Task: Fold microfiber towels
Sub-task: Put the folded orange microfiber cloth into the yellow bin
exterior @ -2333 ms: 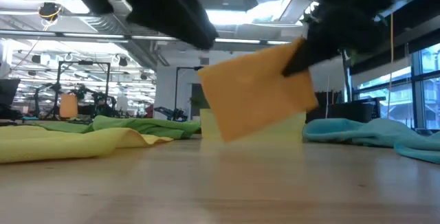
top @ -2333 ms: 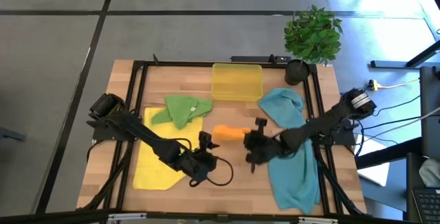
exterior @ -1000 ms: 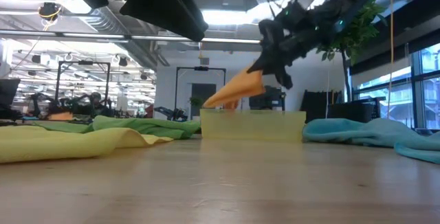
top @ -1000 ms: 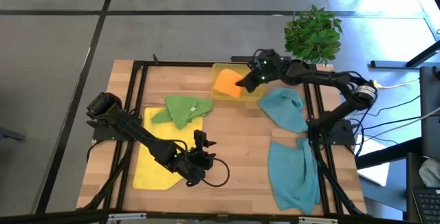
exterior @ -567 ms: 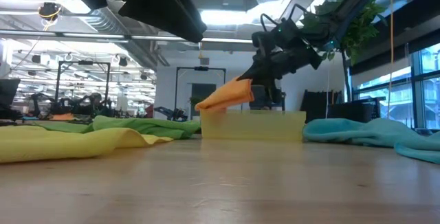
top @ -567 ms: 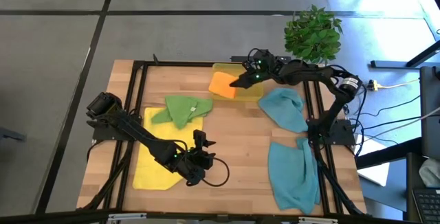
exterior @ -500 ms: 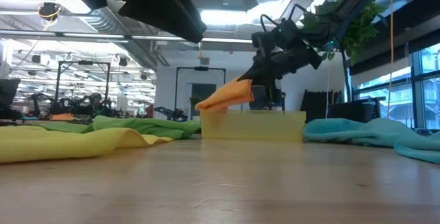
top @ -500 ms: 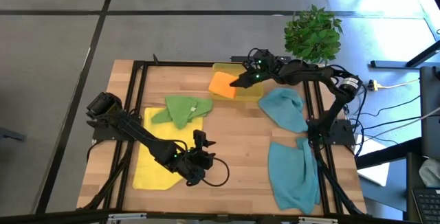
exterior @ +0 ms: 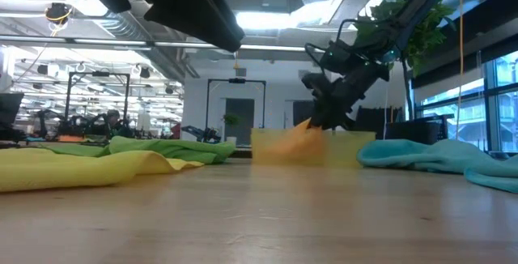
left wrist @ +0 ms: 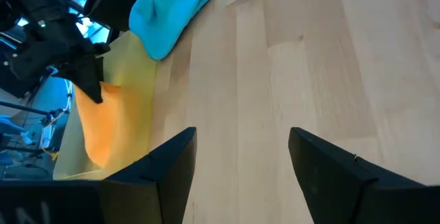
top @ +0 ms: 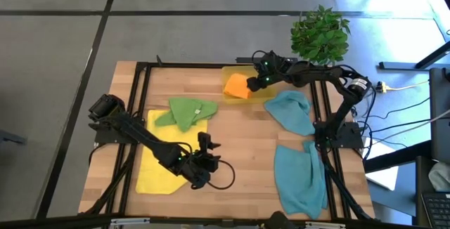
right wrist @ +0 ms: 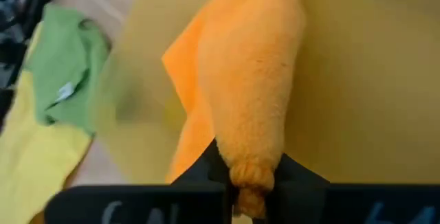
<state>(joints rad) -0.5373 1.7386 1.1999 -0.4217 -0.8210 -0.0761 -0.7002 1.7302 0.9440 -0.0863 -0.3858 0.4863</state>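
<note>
Orange towel point(top: 236, 86) sits bunched in the translucent yellow tray point(top: 259, 96) at the table's far edge, pinched by the right gripper point(top: 263, 80); the low view blurs it behind the tray wall. Left gripper point(left wrist: 237, 157) hovers wide apart over bare wooden table point(top: 246, 134) near the yellow towel point(top: 158, 166).

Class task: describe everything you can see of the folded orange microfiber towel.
The folded orange microfiber towel looks soft and fuzzy, bunched into a thick fold. It lies in the translucent yellow plastic tray at the table's far edge. The right gripper is shut on one pinched edge of it. Nothing else touches it.
</note>
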